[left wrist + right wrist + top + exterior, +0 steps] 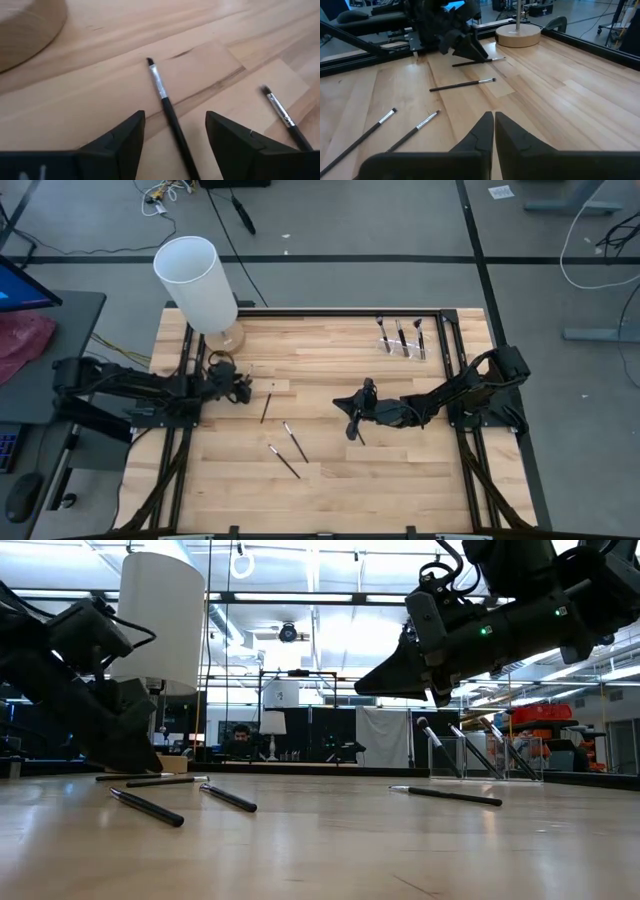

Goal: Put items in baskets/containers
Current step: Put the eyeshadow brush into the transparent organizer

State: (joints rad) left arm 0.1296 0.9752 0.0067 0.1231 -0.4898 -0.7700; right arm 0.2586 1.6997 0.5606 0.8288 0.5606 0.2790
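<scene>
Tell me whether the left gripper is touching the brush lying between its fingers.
Apart. In the left wrist view, the left gripper is open, and bare wood shows on both sides of the brush between it and each finger.

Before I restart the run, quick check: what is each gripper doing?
Left gripper: open, low over the table, straddling a brush, not gripping it.
Right gripper: shut, empty, raised mid-table.

Three brushes [402, 338] stand in the holder [388, 343]; loose brushes [284, 442] lie mid-table.
</scene>
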